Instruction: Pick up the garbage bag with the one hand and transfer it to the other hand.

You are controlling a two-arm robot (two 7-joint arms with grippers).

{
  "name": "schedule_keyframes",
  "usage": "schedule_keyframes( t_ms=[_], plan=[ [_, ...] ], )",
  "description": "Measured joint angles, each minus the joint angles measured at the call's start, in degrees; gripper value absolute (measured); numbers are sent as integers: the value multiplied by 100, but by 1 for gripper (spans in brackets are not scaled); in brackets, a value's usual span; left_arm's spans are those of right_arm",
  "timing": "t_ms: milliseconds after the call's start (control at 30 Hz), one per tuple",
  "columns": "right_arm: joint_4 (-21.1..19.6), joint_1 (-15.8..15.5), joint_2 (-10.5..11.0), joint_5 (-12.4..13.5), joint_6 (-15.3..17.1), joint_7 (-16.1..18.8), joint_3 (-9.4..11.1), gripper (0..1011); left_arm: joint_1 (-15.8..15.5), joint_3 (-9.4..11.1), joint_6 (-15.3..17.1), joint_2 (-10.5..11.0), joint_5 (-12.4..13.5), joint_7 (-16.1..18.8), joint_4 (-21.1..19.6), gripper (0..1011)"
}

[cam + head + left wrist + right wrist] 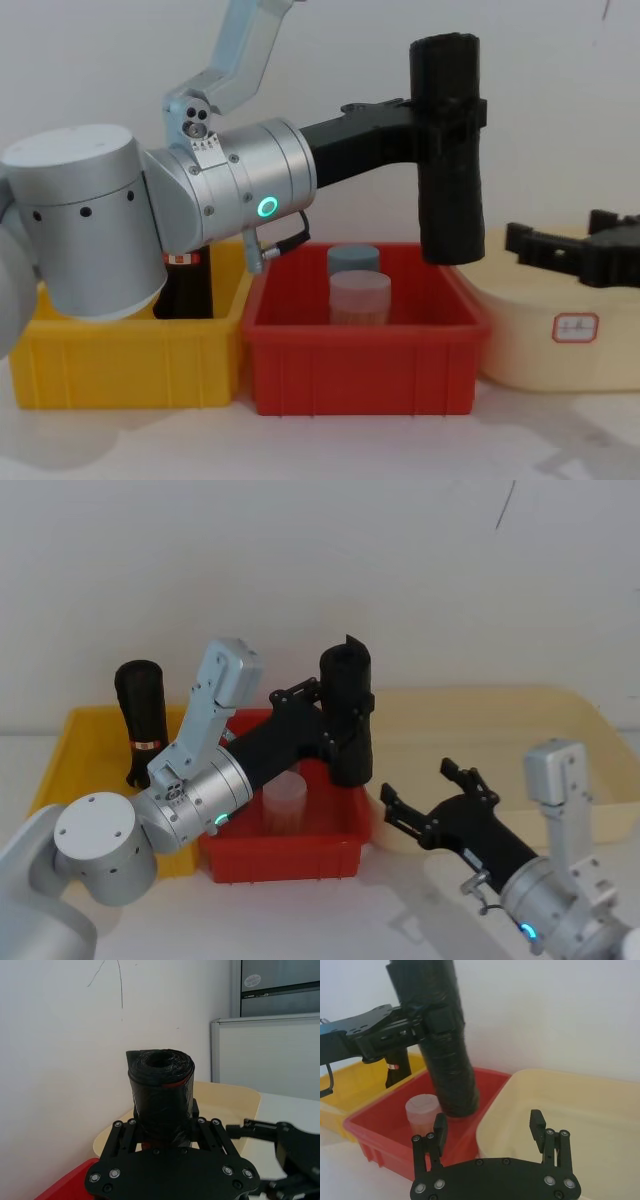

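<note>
Left gripper (340, 720) is hanging over the red bin (285, 855), clamping the garbage bag (347, 680) upright.
Over the cream tub (500, 705), at four o'clock from the bag, right gripper (418, 780) is hovering, prongs spread wide, holding nothing.

I'm at what looks like a lab test bench: white table (300, 920), bare wall (300, 560), a yellow bin (120, 370), red bin (360, 375) and cream bin (540, 350) in a row, and an office partition (270, 1055) nearby.
</note>
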Motion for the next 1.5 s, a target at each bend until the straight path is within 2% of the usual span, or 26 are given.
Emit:
schedule_keyframes(
  t_ms=[267,533,1000,1500],
  plan=[
    [185,146,-300,-275,-6,-156,-315,1000,-3,0,0,0,1,0,5,466],
    [287,226,-477,-426,-45,-205,-462,1000,-5,0,0,0,1,0,5,466],
    [450,381,-701,-513,-57,-281,-454,1000,-5,0,0,0,1,1,4,466],
    [560,474,-808,-554,-46,-267,-372,1000,-4,0,0,0,1,1,4,466]
  ],
)
